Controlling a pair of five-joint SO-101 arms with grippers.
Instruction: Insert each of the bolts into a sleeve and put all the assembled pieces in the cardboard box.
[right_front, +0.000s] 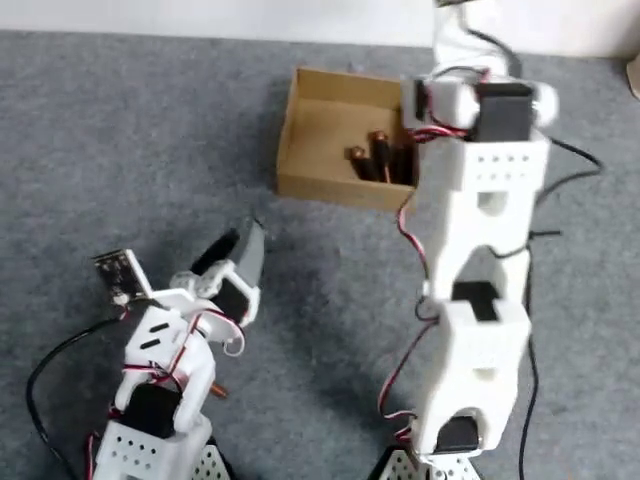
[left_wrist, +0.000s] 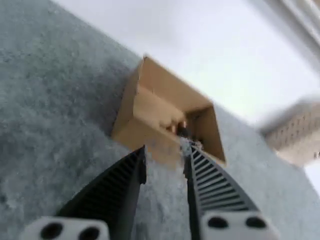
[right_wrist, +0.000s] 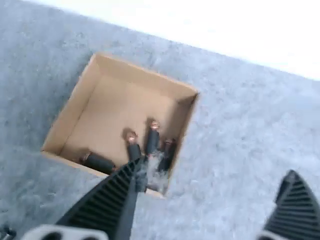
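Observation:
The cardboard box (right_front: 325, 188) stands open at the back of the grey mat. Several assembled pieces (right_front: 375, 155), dark sleeves with copper bolt heads, lie in its right part. The right wrist view looks down into the box (right_wrist: 115, 107), with the pieces (right_wrist: 151, 140) near one corner. My right gripper (right_wrist: 212, 182) hovers open and wide above the box's edge, holding nothing. My left gripper (right_front: 245, 250) hovers above the mat, in front of the box and to its left, pointing at it. In the left wrist view the box (left_wrist: 134, 131) lies beyond the left gripper (left_wrist: 165, 160), open, with pieces inside.
The right arm (right_front: 485, 300) stands tall at the right and covers the box's right corner. Red and black cables hang along both arms. A small copper-coloured tip (right_front: 218, 392) shows beside the left arm's base. Bare grey mat lies between the arms and left of the box.

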